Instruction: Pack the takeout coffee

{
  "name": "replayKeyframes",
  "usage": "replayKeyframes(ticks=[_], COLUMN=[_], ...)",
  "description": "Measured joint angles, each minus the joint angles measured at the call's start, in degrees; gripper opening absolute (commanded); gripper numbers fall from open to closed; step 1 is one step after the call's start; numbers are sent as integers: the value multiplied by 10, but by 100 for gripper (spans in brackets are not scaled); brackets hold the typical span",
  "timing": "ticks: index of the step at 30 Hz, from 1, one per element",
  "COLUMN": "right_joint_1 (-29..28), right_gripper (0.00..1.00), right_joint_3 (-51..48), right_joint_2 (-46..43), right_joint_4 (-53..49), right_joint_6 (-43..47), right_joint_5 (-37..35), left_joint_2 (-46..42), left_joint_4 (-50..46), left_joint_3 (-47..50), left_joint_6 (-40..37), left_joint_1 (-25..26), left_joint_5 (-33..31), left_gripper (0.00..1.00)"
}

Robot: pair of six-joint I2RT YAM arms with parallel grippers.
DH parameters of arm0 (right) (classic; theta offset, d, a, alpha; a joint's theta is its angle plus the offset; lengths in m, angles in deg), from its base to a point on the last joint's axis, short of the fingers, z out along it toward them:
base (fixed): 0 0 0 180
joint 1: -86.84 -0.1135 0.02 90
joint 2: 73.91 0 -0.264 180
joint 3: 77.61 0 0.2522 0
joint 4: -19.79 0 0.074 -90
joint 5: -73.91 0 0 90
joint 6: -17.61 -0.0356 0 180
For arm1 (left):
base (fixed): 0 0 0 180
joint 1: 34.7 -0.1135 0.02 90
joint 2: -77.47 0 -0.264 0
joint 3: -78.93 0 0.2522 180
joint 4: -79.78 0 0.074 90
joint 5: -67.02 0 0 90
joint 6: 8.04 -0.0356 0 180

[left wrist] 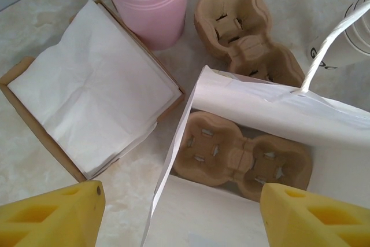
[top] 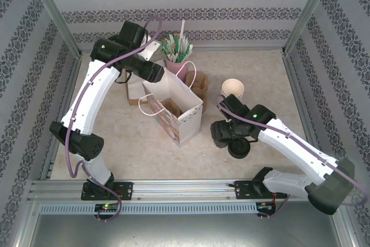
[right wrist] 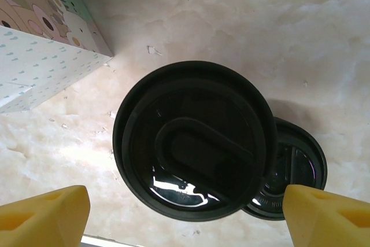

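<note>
The takeout coffee (right wrist: 193, 148) is a black-lidded cup seen from above, standing on the table right of the bag. My right gripper (right wrist: 185, 215) hovers over it, open, its yellow fingers (right wrist: 43, 218) wide on either side and not touching it. From above, the right gripper (top: 224, 128) covers most of the cup. The white paper bag (top: 173, 111) stands open mid-table with a brown cup carrier (left wrist: 243, 154) lying inside. My left gripper (left wrist: 182, 218) is open above the bag's back rim (left wrist: 173, 160), holding nothing.
A squat pile of black lids (top: 239, 148) sits just beside the coffee. A stack of lidless cups (top: 233, 89) stands behind it. Behind the bag are a pink cup of stirrers (top: 176, 56), spare carriers (left wrist: 248, 33) and a napkin tray (left wrist: 87, 96).
</note>
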Motion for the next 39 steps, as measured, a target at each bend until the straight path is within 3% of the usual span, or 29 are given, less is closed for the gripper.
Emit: replayKeyframes(ticks=[26,39], right_joint_1=[19,19], right_gripper=[80,69], right_joint_3=[-24,-27], right_joint_2=[51,53], right_joint_4=[48,52], right_joint_6=[-9,-8], right_joint_5=[-13,-7], left_joint_2=[10,10], left_joint_4=[-5,-6], left_joint_3=[0,0], left_joint_6=[0,0], left_joint_1=[0,0], left_joint_5=[2,2], left_gripper=[72,72])
